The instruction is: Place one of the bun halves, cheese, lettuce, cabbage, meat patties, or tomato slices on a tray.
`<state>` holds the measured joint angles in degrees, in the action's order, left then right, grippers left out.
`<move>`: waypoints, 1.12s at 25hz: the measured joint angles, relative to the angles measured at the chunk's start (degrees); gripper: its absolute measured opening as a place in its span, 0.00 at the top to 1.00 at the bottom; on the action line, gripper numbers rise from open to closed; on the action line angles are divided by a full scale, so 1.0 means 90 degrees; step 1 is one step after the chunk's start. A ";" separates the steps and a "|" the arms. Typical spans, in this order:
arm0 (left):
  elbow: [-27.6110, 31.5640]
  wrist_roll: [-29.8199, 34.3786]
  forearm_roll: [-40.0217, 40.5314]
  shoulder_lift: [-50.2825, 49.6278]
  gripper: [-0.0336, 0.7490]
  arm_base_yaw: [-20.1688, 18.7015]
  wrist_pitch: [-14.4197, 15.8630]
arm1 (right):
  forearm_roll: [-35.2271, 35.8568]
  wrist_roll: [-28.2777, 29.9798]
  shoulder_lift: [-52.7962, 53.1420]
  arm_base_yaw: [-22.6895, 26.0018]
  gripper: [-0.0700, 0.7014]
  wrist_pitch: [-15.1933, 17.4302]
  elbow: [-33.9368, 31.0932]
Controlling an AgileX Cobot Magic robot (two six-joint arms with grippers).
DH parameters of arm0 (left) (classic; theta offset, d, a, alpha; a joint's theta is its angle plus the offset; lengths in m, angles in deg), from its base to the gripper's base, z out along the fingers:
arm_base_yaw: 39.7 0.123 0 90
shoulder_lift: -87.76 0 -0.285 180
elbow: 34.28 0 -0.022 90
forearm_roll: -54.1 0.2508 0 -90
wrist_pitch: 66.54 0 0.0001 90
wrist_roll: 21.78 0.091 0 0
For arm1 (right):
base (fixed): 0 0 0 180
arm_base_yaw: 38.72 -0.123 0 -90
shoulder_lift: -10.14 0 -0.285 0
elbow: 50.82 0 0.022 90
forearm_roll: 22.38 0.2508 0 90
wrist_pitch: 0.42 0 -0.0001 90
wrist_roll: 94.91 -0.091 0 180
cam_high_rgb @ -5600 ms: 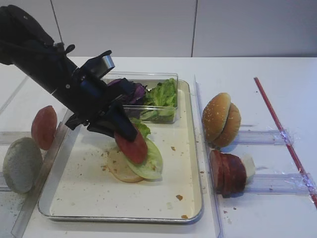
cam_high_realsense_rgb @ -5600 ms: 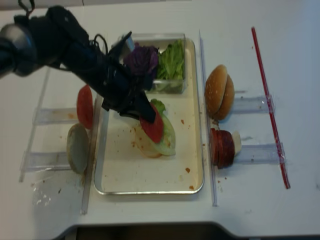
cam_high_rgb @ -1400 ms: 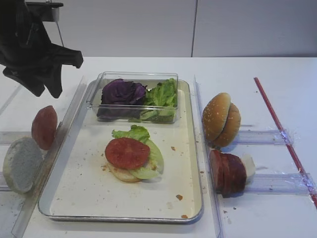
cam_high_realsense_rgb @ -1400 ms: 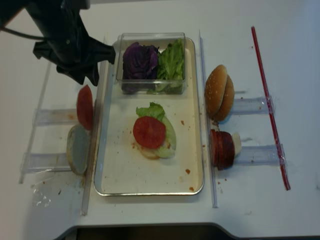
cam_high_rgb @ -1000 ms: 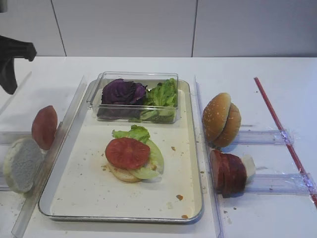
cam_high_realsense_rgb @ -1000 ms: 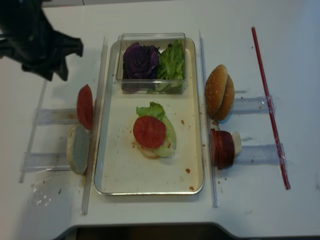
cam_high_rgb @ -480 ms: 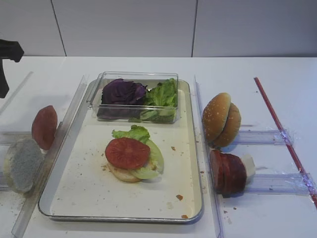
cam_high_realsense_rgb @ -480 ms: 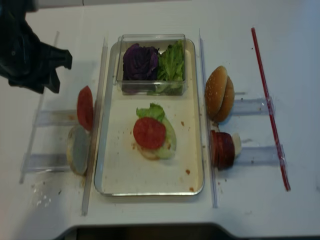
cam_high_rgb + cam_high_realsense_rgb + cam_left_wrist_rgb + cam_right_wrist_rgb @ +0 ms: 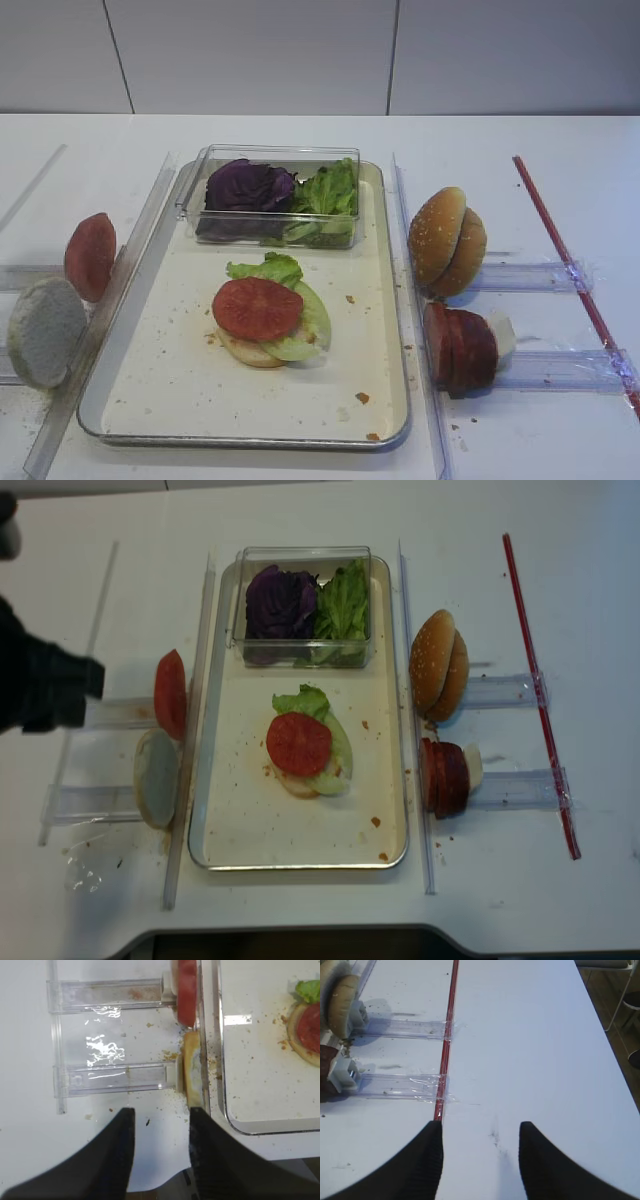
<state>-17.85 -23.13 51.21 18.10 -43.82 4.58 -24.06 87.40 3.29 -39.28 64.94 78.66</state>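
Cream-coloured, the tray (image 9: 380, 300) is sitting mid-table in the exterior high view, carrying a pale bun half (image 9: 248, 350), lettuce (image 9: 305, 322) and 1 tomato slice (image 9: 257, 308) stacked near its centre. A clear box (image 9: 270, 196) at its far edge is holding cabbage (image 9: 248, 186). Off its right edge, sesame buns (image 9: 447, 241) and meat patties (image 9: 460, 348) are standing in racks.

Right wrist view: the right gripper (image 9: 481, 1157) is hanging over bare table, fingers apart, holding nothing.

Left wrist view: the left gripper (image 9: 161, 1152) is hovering with jaws apart beside a white bun half (image 9: 192, 1071) off the tray's left edge.

Realsense view: the stack is lying mid-tray.
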 joint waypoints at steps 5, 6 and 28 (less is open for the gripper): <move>0.0551 0.0000 0.0000 0.0971 0.63 0.0000 0.0040 | 0.0000 0.0000 0.0000 0.0000 0.42 0.0000 0.0000; 0.0633 0.0000 0.0014 0.1141 0.63 0.0000 0.0054 | 0.0000 0.0000 0.0000 0.0000 0.42 0.0000 0.0000; 0.2522 0.0098 0.0185 0.4167 0.63 0.0000 0.0111 | 0.0000 0.0000 0.0000 0.0000 0.42 0.0000 0.0000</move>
<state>4.85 -22.25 52.87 55.61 -43.82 5.58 -24.06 87.40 3.29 -39.28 64.94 78.66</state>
